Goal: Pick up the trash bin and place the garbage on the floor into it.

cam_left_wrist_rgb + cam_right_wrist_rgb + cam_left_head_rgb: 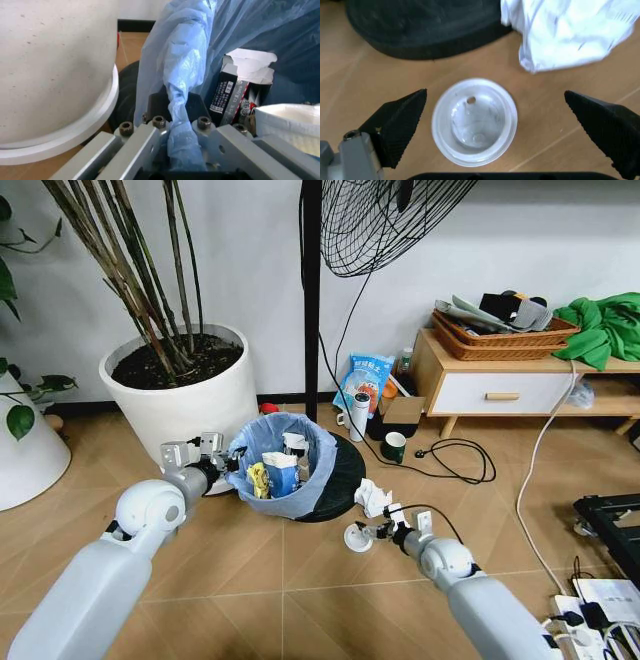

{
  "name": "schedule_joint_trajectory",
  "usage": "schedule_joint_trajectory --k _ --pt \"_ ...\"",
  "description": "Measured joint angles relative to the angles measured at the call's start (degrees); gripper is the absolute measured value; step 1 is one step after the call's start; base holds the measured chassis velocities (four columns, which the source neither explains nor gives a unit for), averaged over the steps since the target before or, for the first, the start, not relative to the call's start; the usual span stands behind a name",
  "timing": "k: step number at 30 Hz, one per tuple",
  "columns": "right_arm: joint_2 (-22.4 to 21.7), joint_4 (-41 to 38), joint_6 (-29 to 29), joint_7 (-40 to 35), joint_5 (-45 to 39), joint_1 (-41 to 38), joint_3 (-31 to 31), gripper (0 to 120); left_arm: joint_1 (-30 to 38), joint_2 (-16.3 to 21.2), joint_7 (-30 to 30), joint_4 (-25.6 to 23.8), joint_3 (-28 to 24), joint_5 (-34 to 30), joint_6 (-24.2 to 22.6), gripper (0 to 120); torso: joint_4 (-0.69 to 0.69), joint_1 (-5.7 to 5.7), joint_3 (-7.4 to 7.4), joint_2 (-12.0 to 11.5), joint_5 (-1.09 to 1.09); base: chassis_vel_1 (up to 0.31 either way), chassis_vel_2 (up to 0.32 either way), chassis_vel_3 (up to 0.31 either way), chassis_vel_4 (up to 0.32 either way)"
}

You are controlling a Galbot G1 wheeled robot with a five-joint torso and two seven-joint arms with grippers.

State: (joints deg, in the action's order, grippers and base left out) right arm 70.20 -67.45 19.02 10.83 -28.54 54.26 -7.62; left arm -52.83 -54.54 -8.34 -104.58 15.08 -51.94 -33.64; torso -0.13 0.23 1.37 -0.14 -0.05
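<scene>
The trash bin, dark with a light blue bag, is tilted with its mouth facing me. Inside lie a yellow scrap, a blue-white carton and a black-white box. My left gripper is shut on the bin's bagged rim. On the floor to the bin's right lies garbage: a small white cup and crumpled white paper. My right gripper is open just above the floor, with the cup between its fingertips, untouched. The paper lies just beyond.
A large white plant pot stands close behind my left gripper. The fan's pole and black base are right behind the bin. Cables, a dark mug, a wooden cabinet and a power strip lie to the right.
</scene>
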Motion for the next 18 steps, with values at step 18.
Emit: schedule_joint_trajectory --k 18 --pt "4.69 12.26 -2.54 -1.22 2.30 -4.13 -1.05 97 0.85 -0.47 -0.08 0.41 -1.02 0.00 0.04 0 0.00 0.00 0.00 0.00 -0.01 0.000 0.000 0.000 0.000"
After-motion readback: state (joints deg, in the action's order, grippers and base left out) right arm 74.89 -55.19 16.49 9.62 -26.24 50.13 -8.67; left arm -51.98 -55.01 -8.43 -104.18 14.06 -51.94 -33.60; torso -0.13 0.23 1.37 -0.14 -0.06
